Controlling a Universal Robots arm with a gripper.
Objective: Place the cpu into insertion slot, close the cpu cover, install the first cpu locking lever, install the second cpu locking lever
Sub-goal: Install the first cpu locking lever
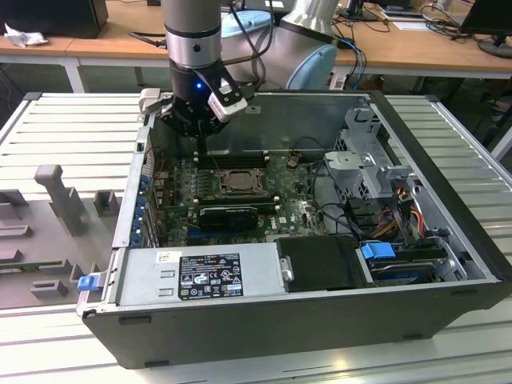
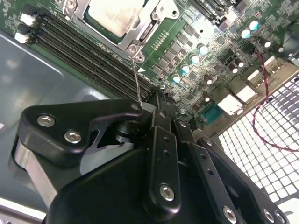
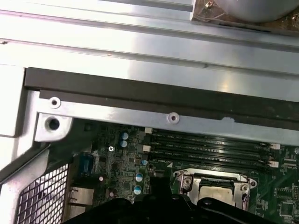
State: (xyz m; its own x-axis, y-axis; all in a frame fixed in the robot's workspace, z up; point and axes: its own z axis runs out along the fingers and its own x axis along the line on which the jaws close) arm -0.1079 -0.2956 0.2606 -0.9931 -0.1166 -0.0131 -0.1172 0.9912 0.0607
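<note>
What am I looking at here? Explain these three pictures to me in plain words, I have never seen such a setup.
The grey column in the exterior view is a robot arm. It reaches down into an open computer case lying on its side on a slatted metal table. A camera off the arm took that picture; the other two come from cameras riding near the arm's wrist. Its claw, the black grasping part, hangs over the green circuit board, close to the long memory slots. Beside those sits the insertion slot with the cpu, a pale metal square, already in it and the cpu cover, a silvery frame, lying around it. A thin wire lever stands up by the claw.
</note>
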